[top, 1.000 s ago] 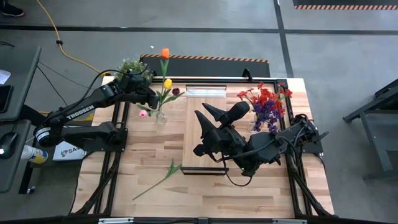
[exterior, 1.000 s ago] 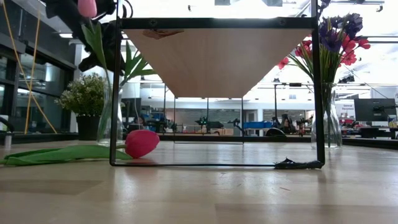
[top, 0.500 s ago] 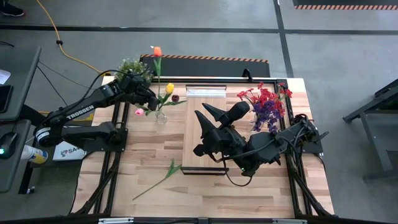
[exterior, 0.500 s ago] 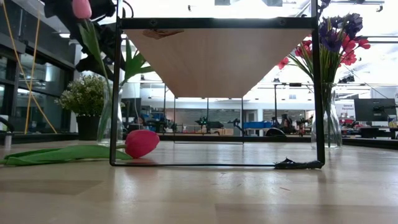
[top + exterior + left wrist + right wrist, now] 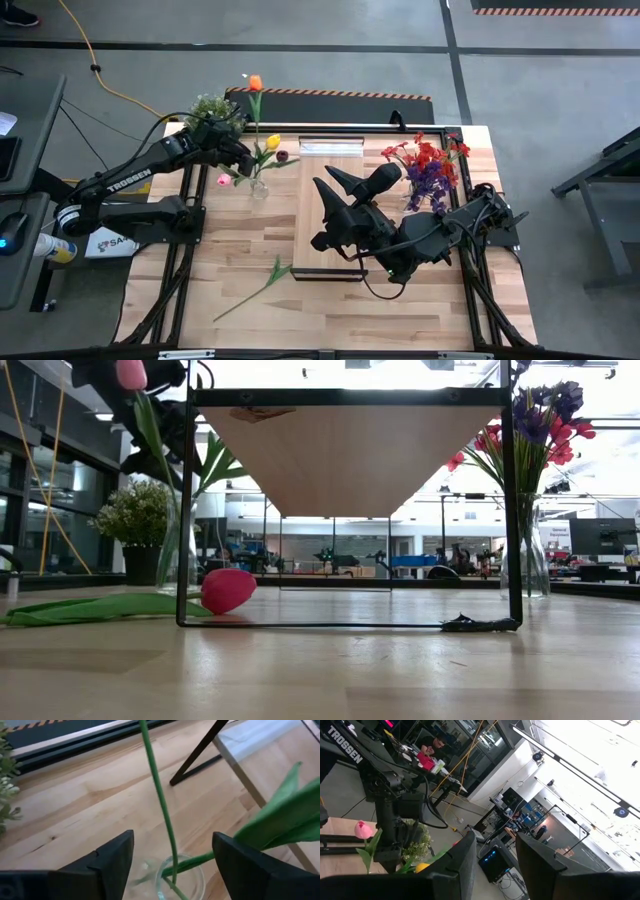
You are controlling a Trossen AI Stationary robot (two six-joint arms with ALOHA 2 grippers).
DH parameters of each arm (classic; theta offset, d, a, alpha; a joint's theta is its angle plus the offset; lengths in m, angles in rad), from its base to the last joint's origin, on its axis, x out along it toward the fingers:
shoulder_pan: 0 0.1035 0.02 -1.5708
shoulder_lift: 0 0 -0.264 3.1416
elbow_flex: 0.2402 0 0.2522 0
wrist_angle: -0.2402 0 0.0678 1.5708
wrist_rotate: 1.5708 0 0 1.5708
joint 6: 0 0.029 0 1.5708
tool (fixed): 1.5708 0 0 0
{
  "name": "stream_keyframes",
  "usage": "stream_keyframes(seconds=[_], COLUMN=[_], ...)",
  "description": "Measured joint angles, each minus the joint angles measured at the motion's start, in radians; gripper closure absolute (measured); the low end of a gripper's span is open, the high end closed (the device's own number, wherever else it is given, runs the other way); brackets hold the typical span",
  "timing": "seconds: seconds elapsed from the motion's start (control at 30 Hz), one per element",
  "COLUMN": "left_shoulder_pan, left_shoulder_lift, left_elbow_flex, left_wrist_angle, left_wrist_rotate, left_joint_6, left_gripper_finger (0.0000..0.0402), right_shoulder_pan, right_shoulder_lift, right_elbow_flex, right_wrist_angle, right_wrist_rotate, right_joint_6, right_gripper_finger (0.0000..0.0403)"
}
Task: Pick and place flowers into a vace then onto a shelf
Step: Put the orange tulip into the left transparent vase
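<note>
Left gripper sits over the small glass vase near the table's far-left corner, just off the left edge of the shelf. In the left wrist view its fingers are spread wide, either side of the orange-flower stem, touching nothing; the stem stands free between them, foot in the vase mouth. So the gripper holds nothing, and that stem looks placed. The stem's long axis is near upright, leaning toward the far edge, with the orange head out past the table's far edge in the high view. Yellow, pink and maroon heads share the same vase. The key relation, as I judge it: one loose flower lies flat on the table toward the near edge, by the shelf's near-left corner, long axis diagonal, its leafy part toward the shelf and its bare end toward the near-left corner. It lies well apart from the left gripper, nearward of it, on the left arm's side. The right gripper is over the shelf's middle, partly open, gripping nothing visible. The full vase of red and purple flowers stands by the far-right corner.
</note>
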Motion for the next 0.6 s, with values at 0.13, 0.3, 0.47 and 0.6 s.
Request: stream_keyframes(seconds=[0.13,0.3,0.47,0.6], left_shoulder_pan=[0.0,0.0,0.0,0.0], left_shoulder_lift=[0.0,0.0,0.0,0.0], left_elbow_flex=[0.0,0.0,0.0,0.0], left_wrist_angle=[0.035,0.036,0.036,0.037], left_wrist_rotate=[0.0,-0.018,-0.042,-0.079], left_joint_6=[0.0,0.001,0.003,0.003], left_gripper_finger=[0.0103,0.0103,0.0103,0.0103], right_shoulder_pan=[0.0,0.0,0.0,0.0], right_shoulder_lift=[0.0,0.0,0.0,0.0], right_elbow_flex=[0.0,0.0,0.0,0.0], right_wrist_angle=[0.0,0.0,0.0,0.0], right_wrist_rotate=[0.0,0.0,0.0,0.0], right_joint_6=[0.0,0.0,0.0,0.0], right_gripper_finger=[0.0273,0.0273,0.0273,0.0273])
